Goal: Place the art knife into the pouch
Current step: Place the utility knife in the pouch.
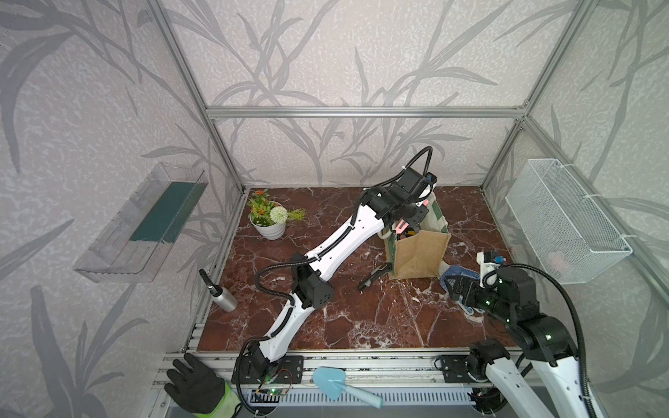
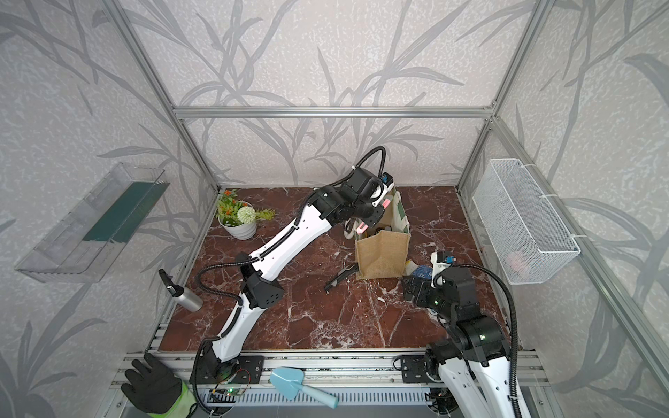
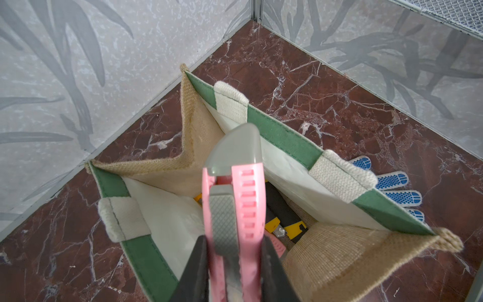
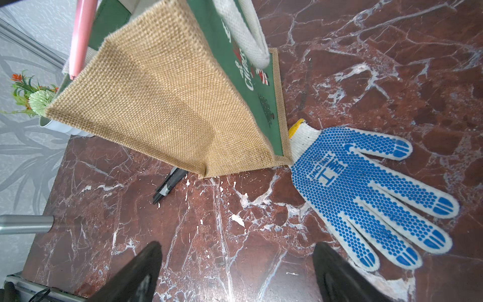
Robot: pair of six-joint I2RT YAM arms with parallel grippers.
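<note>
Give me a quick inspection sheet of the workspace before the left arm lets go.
Surface: red-brown marble tabletop, white veining and flecks.
Job's things: pink art knife held over the open tan jute pouch; yellow-black utility knife already inside; black knife on the table beside it.
Clutter: blue-dotted white glove, potted artificial plant, silver spray bottle, black glove, light blue trowel.
Grippers: left gripper fingers shut on the pink knife; right gripper open, empty.
Cables: black corrugated cables loop beside both arms; no snag seen.
Surroundings: clear plastic wall shelf, white wire-mesh basket.
</note>
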